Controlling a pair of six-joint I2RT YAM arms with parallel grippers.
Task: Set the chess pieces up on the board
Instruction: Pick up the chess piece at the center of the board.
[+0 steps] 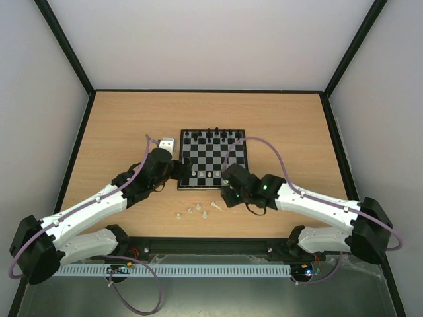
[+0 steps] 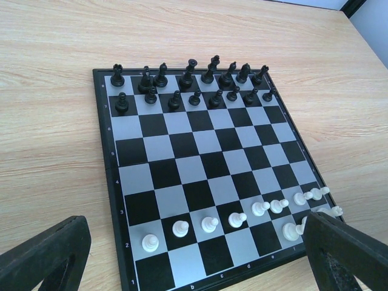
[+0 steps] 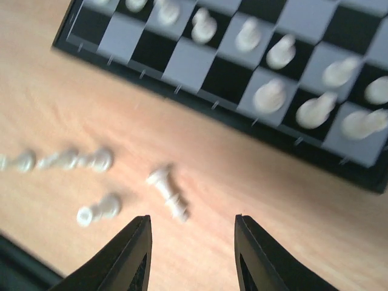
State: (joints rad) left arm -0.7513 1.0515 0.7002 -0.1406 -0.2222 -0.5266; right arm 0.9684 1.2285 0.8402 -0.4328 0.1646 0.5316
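Jaws empty on both: left gripper [image 2: 194, 248] spread wide over the board [image 2: 200, 167], right gripper [image 3: 191, 223] partly parted above loose pieces [image 3: 97, 159]. Next, likely: drop onto the nearest piece [image 3: 168, 191], pinch.

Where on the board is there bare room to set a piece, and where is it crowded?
Free on the board: middle rows between black pieces and white pawns, and the near row's left squares. Crowded: that row's right end, and the table by the right hand, strewn with loose white pieces.
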